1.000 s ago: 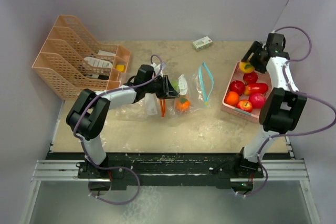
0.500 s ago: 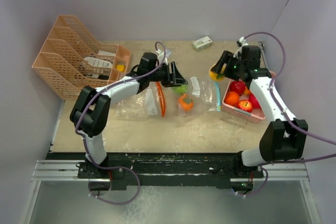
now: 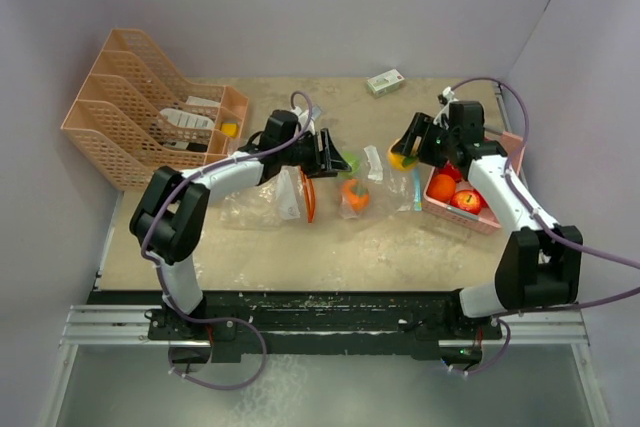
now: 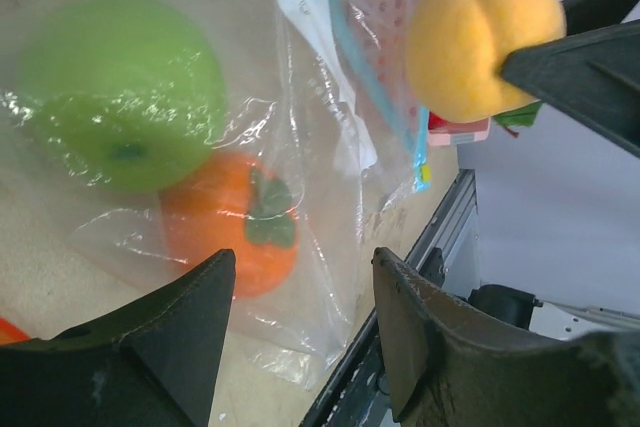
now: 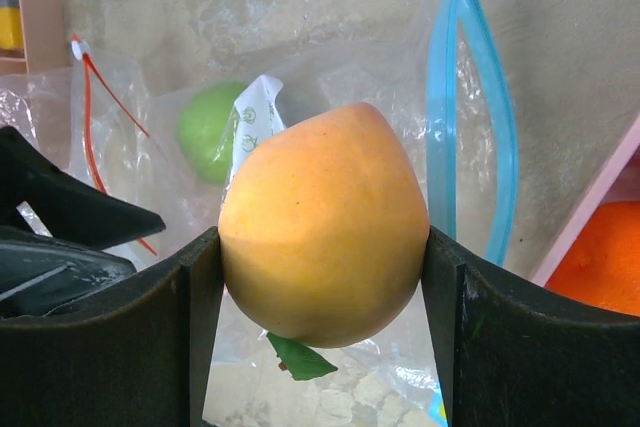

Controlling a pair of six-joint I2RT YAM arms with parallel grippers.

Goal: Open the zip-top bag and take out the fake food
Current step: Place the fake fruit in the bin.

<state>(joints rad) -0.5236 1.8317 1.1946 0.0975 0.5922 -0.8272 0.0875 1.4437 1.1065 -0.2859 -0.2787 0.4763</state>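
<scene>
From where I stand, the zip-top bag (image 4: 310, 277) lies near the middle of the worktop (image 3: 300, 237), a little toward its right edge. Its blue zip strip (image 5: 438, 107) gapes open and is turned to the pink basket (image 3: 450, 213) at that edge. The right jaws are clamped on a yellow-orange fruit (image 5: 325, 222), shaped like a peach, and hold it in the air just beside the blue strip. The left jaws stand apart with nothing between them, low over the closed end of the bag, where a green apple (image 4: 120, 87) and an orange fruit (image 4: 235, 237) with a green leaf cap lie inside the film. I judge that the step in hand is to carry the held fruit to the basket, where red apples (image 3: 468, 200) already lie. To do it well, the right arm (image 3: 500, 192) should pass above the basket's rim and release only over a free spot, because these fruits are round and smooth, look hard, and will roll easily. The film is thin, clear and wrinkled, so it slips and can follow whatever is pulled. The left jaws would do better to press an empty corner of it than to squeeze a fruit through it. A second clear bag (image 3: 260, 209) with a red strip lies just beside, toward the left edge.
</scene>
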